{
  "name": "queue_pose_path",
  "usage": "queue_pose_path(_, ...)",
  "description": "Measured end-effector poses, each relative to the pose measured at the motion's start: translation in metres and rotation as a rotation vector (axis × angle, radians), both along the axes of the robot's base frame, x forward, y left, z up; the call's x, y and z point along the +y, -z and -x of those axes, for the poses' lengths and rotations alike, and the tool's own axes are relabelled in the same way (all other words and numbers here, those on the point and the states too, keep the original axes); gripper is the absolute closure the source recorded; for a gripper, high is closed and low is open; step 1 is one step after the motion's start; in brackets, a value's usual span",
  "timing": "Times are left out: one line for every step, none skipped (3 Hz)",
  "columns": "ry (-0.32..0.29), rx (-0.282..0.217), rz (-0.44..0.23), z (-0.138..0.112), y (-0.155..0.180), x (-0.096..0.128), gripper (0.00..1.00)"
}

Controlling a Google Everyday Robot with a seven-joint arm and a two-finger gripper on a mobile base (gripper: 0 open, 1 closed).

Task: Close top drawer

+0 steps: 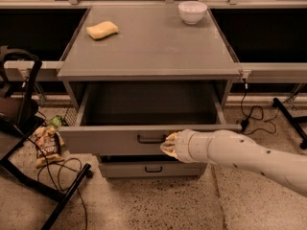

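Note:
The top drawer (115, 140) of the grey cabinet stands pulled well out, its deep grey box empty inside. Its small black bar handle (150, 139) sits at the centre of the flat front panel. My gripper (169, 145) on the white arm (240, 152) comes in from the right and rests against the front panel just right of the handle. A lower drawer (153, 168) with the same black handle is shut beneath it.
A yellow sponge (101, 29) and a white bowl (192, 11) sit on the cabinet top (148, 42). A black stand (29, 128), cables and a snack bag (46, 143) lie on the floor at left. Cables and a stand leg lie at right.

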State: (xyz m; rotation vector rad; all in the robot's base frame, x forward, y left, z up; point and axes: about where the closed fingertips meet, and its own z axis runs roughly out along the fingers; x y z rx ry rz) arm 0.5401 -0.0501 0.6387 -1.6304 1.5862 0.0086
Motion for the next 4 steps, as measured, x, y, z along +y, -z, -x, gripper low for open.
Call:
queue_pose_path(0.009, 0.008, -0.009, -0.017, 0.003, 0.001, 1.00)
queue_pose_path(0.009, 0.025, -0.003, -0.042, 0.007, 0.008, 1.00)
queue_pose_path(0.009, 0.025, -0.003, -0.042, 0.007, 0.007, 1.00)
queue_pose_path(0.022, 0.042, -0.002, -0.062, 0.011, 0.010, 1.00)
